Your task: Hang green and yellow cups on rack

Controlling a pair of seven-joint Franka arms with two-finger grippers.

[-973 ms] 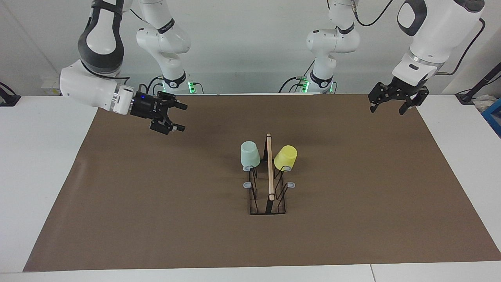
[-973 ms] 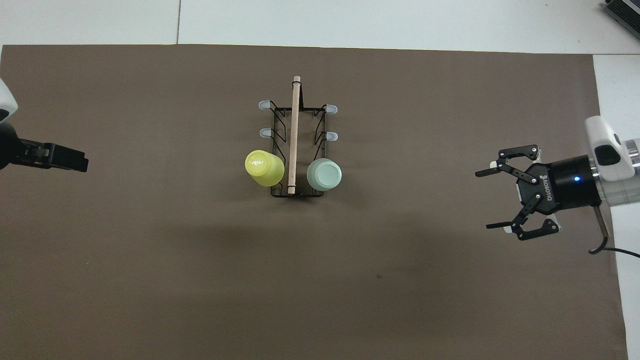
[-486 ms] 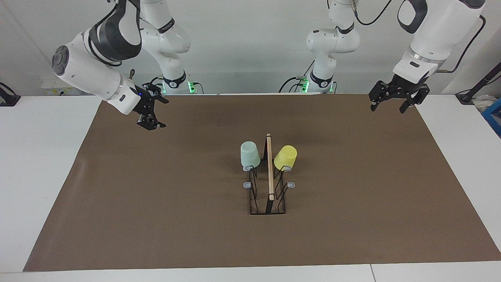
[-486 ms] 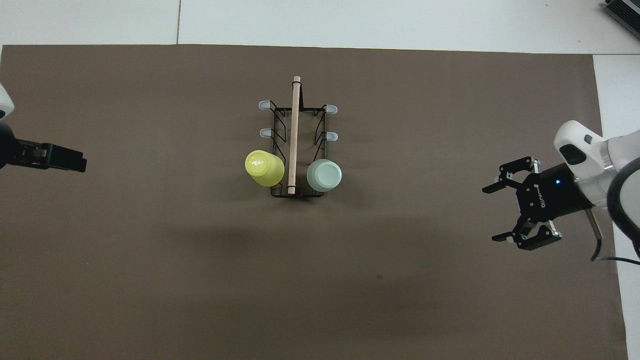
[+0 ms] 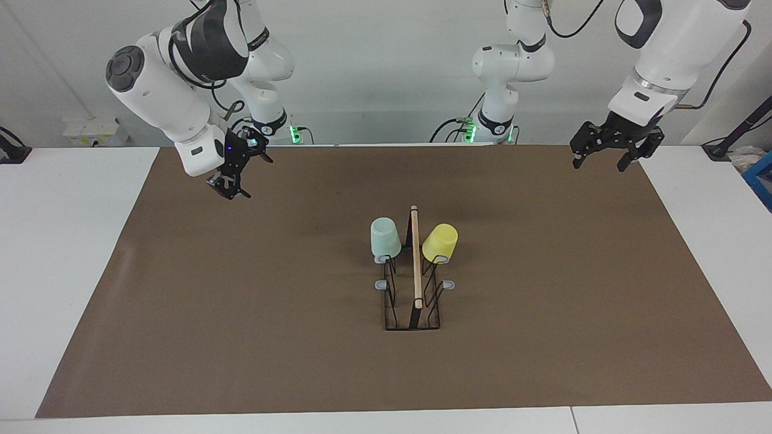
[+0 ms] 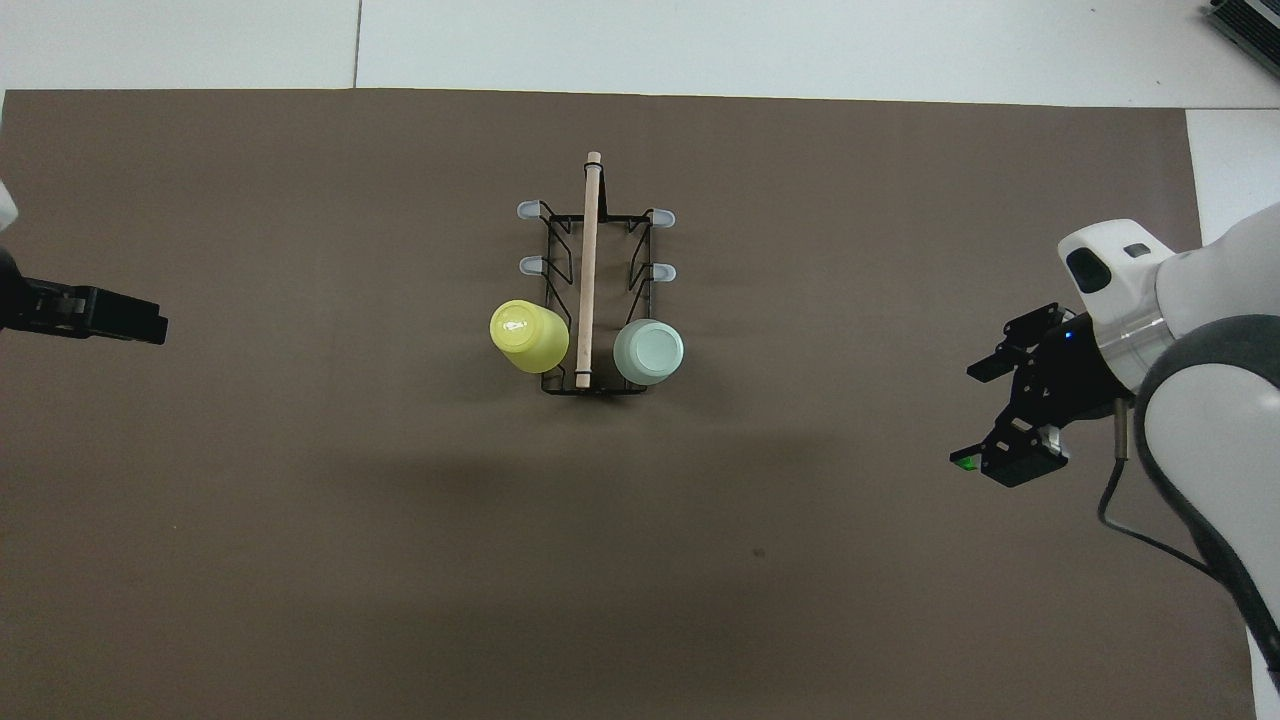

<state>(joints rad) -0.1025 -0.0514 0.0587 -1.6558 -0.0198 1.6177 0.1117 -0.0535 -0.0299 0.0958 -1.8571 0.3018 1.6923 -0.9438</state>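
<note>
Surface (image 5: 241, 337): a white table under a wide brown mat, which gives the rack a flat, plain footing.
Rack (image 5: 413, 301): black wire with a wooden top bar, standing mid-mat with its long side running away from the robots, so each row of pegs faces one arm's end.
Right claw (image 5: 232, 172): up over the mat's corner at the right arm's end, spread open, holding nothing.
Left claw (image 5: 609, 147): up over the mat's edge at the left arm's end, also open and empty.
Green cup (image 5: 385, 237): upside down on the peg nearest the robots, on the right arm's side.
Yellow cup (image 5: 440, 242): tipped on the matching peg on the left arm's side.
Judgement: both cups look hung; the job seems done.
</note>
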